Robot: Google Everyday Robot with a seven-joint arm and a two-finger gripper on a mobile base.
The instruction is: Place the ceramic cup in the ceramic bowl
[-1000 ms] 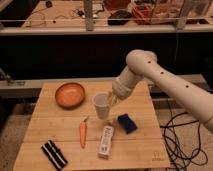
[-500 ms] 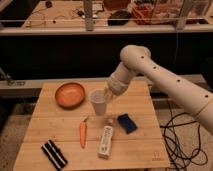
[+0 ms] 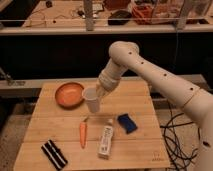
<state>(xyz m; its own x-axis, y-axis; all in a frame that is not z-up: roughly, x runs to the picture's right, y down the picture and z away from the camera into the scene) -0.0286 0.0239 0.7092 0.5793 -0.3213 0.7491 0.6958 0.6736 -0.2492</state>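
- The ceramic cup (image 3: 92,101) is being gripped at its rim by the gripper (image 3: 101,92), whose jaws are being kept closed on the cup's right side.
- The cup is being held upright, just beside the right edge of the ceramic bowl (image 3: 69,94); its base is being kept clear of the wood.
- The bowl is being supported on the rear left part of a pale wooden table (image 3: 145,107).
- Nearer the front, a carrot (image 3: 83,134), a white tube (image 3: 105,140) and a blue block (image 3: 127,123) are being displayed in a row, with a black striped object (image 3: 53,154) at the front left corner.
- The white arm (image 3: 150,70) is being extended in from the right.
- Black cables (image 3: 172,127) are being trailed over the floor at the right.
- Behind the table, a cluttered workbench (image 3: 60,12) is being shown.
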